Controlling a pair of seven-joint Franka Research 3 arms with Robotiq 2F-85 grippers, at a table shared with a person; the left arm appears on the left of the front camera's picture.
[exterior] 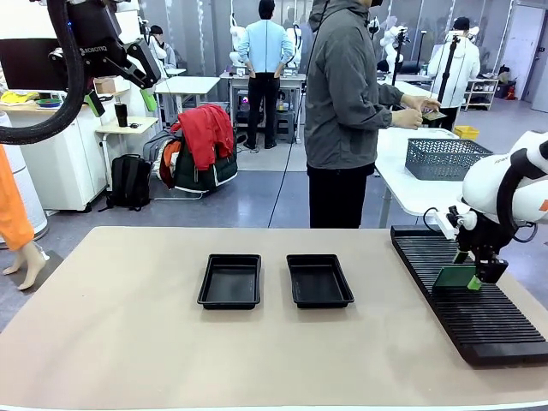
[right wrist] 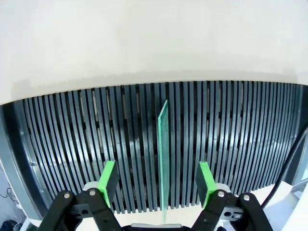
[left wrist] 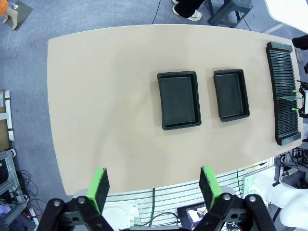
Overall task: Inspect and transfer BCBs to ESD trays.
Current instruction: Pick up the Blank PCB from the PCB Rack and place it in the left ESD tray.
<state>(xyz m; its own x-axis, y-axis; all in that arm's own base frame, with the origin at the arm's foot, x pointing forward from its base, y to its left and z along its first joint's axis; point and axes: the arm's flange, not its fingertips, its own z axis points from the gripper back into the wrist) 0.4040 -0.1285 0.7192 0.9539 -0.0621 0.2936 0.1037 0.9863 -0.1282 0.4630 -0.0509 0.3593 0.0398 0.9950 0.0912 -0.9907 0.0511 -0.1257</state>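
Your right gripper (exterior: 473,276) is hanging over the slotted rack (exterior: 488,330) at the table's right end. Its green pads (right wrist: 108,174) are standing apart on either side of the one BCB (right wrist: 163,154). The jaws are open with a gap showing on each side, so nothing is gripped yet. The board is standing on edge in a slot, which is likely why the wrist is pointing straight down with the fingers facing its two flat sides. That sets you up for a squeeze and a straight lift.

The two ESD trays (exterior: 230,282) are lying empty side by side mid-table, ready for boards laid flat. Your left gripper (left wrist: 155,188) is sitting high above the table, wide open and carrying nothing, probably to leave the middle free.
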